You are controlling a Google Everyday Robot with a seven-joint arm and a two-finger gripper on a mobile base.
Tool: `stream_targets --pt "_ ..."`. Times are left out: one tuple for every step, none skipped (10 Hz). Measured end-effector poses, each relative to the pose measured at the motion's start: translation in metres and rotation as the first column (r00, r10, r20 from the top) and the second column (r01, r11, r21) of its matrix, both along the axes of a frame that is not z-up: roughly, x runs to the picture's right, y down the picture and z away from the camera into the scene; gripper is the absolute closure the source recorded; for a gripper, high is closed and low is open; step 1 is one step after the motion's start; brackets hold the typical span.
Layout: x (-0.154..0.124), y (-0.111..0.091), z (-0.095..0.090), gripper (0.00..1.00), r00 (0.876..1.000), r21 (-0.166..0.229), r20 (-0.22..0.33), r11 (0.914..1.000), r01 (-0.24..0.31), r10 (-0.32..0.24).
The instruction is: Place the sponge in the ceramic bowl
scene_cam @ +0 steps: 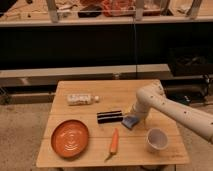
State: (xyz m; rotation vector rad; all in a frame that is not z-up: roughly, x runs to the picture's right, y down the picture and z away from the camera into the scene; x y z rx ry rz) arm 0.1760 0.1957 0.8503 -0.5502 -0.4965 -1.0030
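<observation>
The light-blue sponge [129, 121] lies on the wooden table [150, 87], right of centre, just past the end of a black bar. My gripper [135, 115] comes down from the white arm on the right and sits right on the sponge's far right edge, hiding part of it. The ceramic bowl [56, 134] is a shallow orange-red dish at the table's front left, well away from the gripper, with nothing in it.
A black rectangular bar [109, 116] lies left of the sponge. An orange carrot [114, 142] lies in front of it. A white cup [157, 139] stands at the front right. A small bottle [81, 99] lies on its side at the back left. Dark shelving stands behind the table.
</observation>
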Motion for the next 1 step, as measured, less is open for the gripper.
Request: stream_targets --pt "-0.0005 0.0 0.0008 0.2 1.0 -0.004 0.001 1.0 -0.002 0.002"
